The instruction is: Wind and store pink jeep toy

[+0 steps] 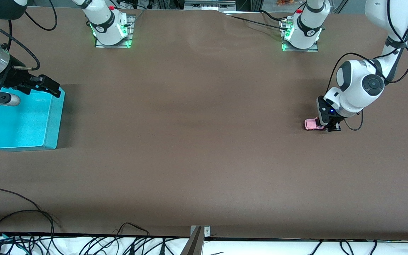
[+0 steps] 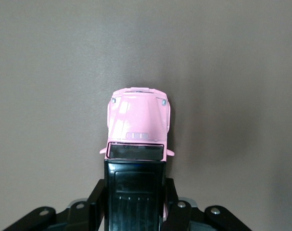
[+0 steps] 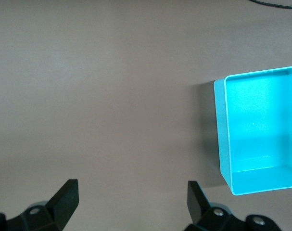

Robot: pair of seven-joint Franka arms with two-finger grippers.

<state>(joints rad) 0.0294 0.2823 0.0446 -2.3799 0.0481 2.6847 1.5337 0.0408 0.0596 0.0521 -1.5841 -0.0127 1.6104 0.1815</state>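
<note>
The pink jeep toy (image 1: 312, 124) stands on the brown table toward the left arm's end. My left gripper (image 1: 331, 128) is down at table height over its rear half. In the left wrist view the jeep (image 2: 138, 122) points away, and my left gripper (image 2: 134, 192) has a finger (image 2: 98, 195) pressed against each side of the black roof. My right gripper (image 1: 46, 86) hangs open and empty high above the table beside the teal bin (image 1: 23, 120). In the right wrist view my right gripper (image 3: 131, 192) shows wide-spread fingers (image 3: 66, 195), with the bin (image 3: 256, 125) off to one side.
The teal bin is empty and sits at the right arm's end of the table. Cables (image 1: 20, 226) lie along the table edge nearest the front camera. The two arm bases (image 1: 110, 28) stand along the table edge farthest from the front camera.
</note>
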